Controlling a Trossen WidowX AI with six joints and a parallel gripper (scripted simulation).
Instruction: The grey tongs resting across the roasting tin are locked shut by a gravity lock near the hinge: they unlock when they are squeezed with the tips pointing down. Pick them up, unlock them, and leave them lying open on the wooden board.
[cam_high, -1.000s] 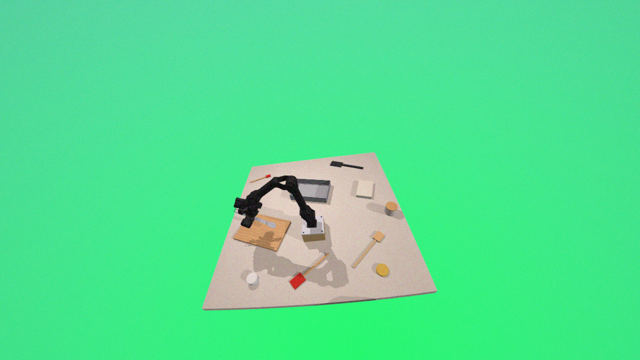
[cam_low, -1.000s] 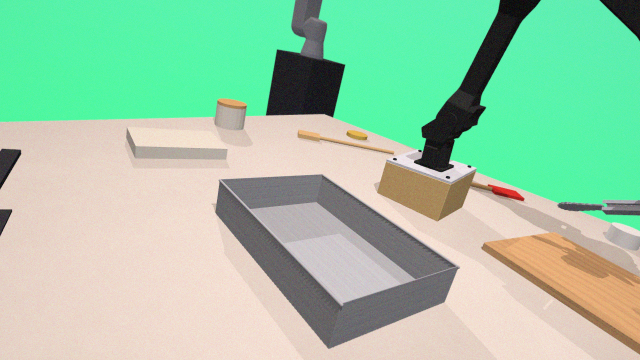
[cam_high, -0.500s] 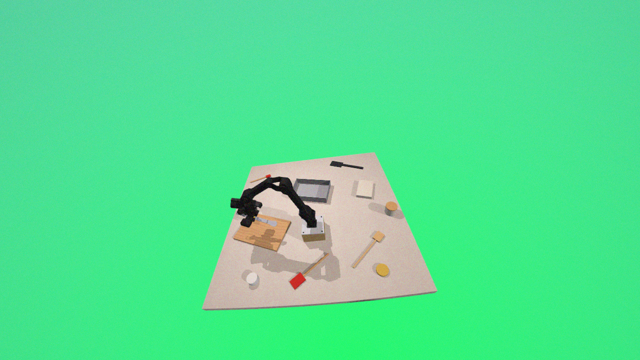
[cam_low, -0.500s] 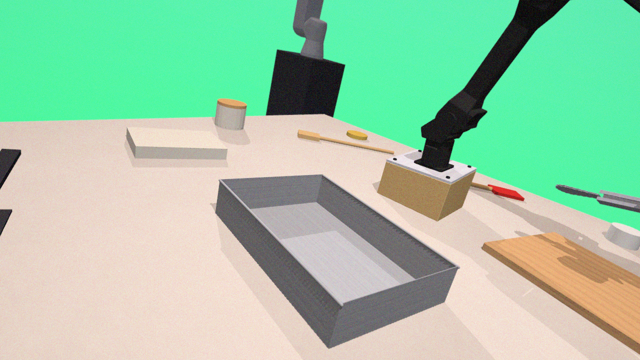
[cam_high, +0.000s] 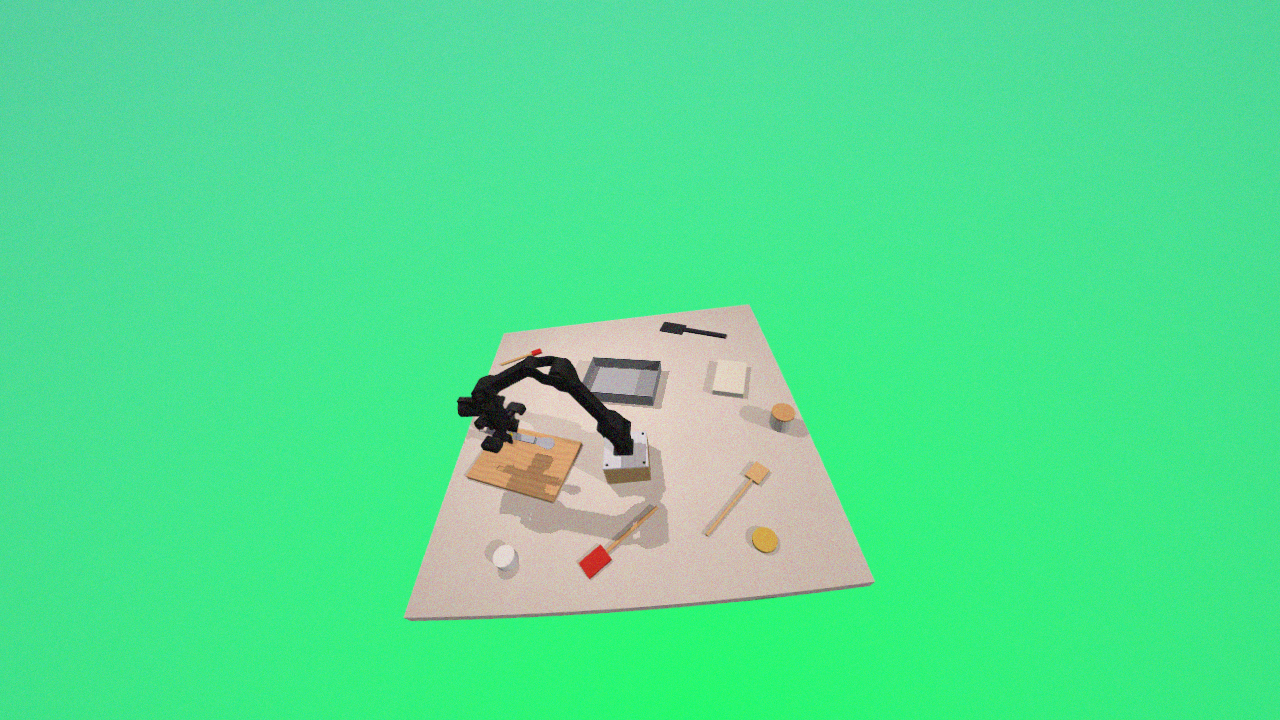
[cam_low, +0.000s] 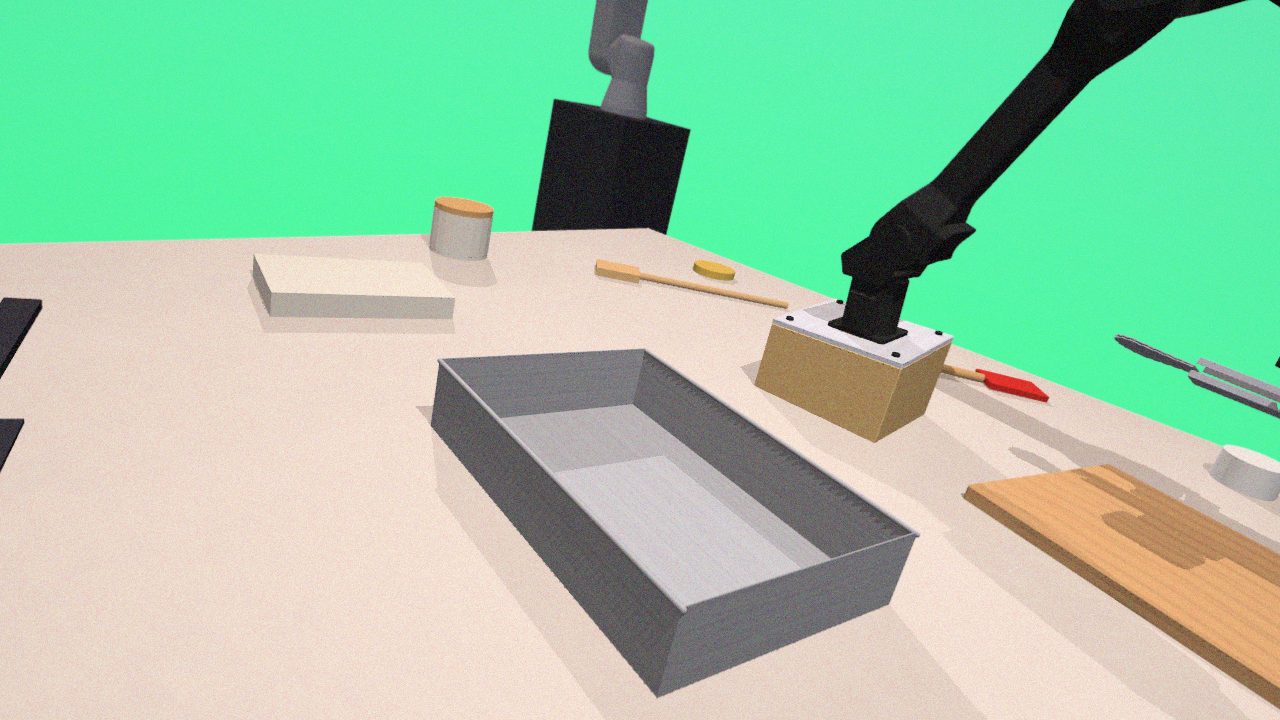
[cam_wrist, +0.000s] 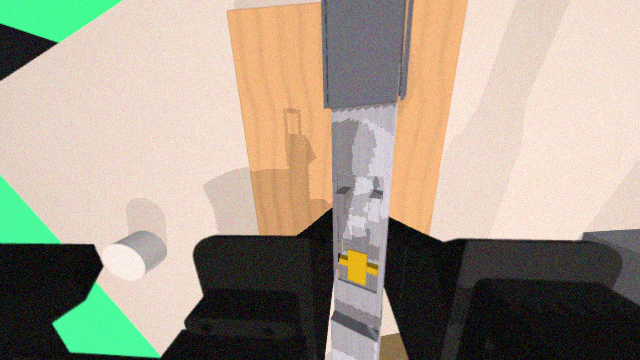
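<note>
Pincer (cam_wrist: 357, 260): clamped on the grey tongs (cam_wrist: 361, 165) near their hinge.
Tongs: held in the air above the wooden board (cam_wrist: 270, 115).
Roasting tin (cam_low: 662, 501): on the counter (cam_low: 223, 465).

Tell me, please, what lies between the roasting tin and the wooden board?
In the exterior view, only bare table top separates the roasting tin from the wooden board.

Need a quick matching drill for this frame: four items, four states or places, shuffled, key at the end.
1. tongs
2. tin
3. jar
4. red spatula

a. near table's front edge
b. empty
c. clamped in the gripper, above the board
d. wooden lid, beside the pale block

Pairs: 1-c, 2-b, 3-d, 4-a
</note>
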